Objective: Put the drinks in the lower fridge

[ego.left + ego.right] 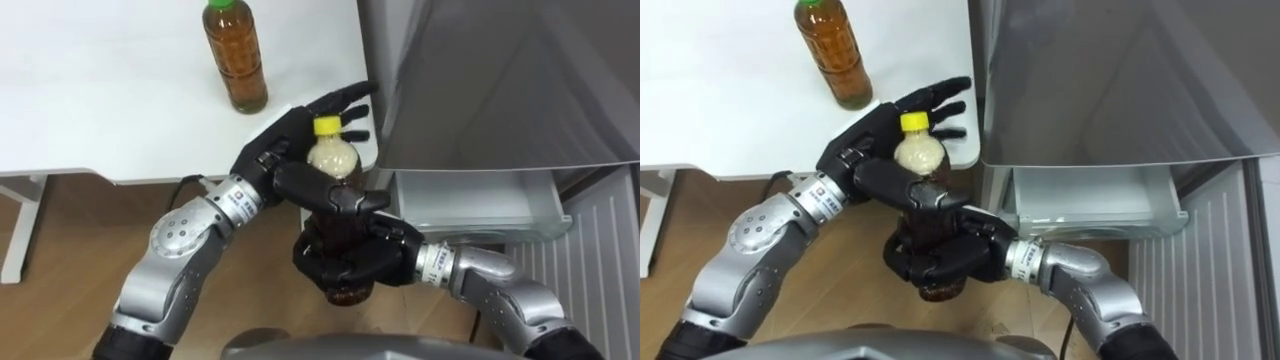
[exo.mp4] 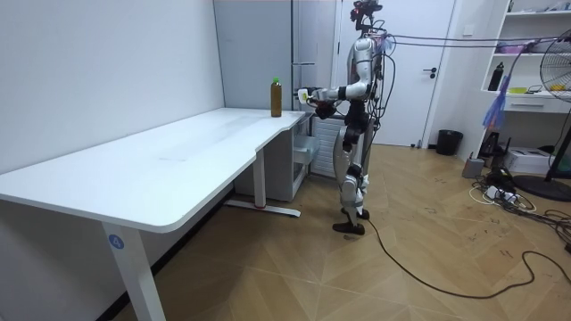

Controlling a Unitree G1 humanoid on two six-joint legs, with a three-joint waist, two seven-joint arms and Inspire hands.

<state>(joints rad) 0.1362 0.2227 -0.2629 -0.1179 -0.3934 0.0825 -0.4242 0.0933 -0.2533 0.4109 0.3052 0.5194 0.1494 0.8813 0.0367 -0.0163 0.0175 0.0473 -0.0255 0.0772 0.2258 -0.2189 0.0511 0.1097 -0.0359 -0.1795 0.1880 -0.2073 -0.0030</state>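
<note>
Right hand (image 1: 350,262): fingers wrapped round the lower body of the yellow-capped bottle (image 1: 333,158), which is held upright just above table height. Left hand (image 1: 285,150): palm and straight fingers lie behind the bottle's neck and the thumb crosses its front, but the hand is opening. At 11 o'clock from the hands, the green-capped bottle (image 1: 235,55) stands upright on the white table (image 1: 100,90), near its corner and untouched. At 3 o'clock, the lower drawer (image 1: 540,200) of the grey fridge (image 1: 500,80) is pulled open; its visible interior holds no drink. Task status: neither drink is stowed. One is in hand and clear of the table. Remaining, by judgement: place this bottle in the drawer, then fetch and place the second.
</note>
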